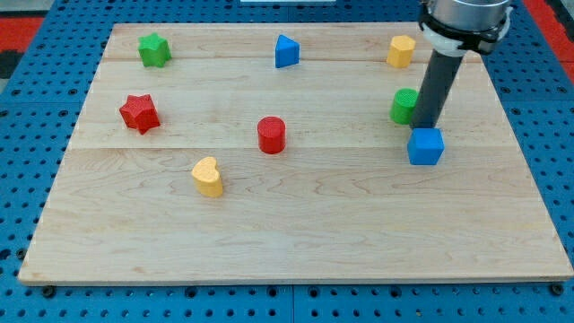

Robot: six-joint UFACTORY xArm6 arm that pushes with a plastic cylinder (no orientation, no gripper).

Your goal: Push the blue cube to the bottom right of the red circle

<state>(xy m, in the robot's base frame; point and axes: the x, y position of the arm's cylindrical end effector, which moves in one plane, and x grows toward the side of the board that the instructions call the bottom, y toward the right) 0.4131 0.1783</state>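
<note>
Rod (437, 85) covers the right part of the green block (403, 106) — its shape can still be made out, a cylinder. My tip (425, 128) sits just behind the blue cube (426, 146) — contact unclear. Arm body cut off at the view's top.

Dark grey straight rod (434, 85); black-and-white collar (462, 27) above
</note>
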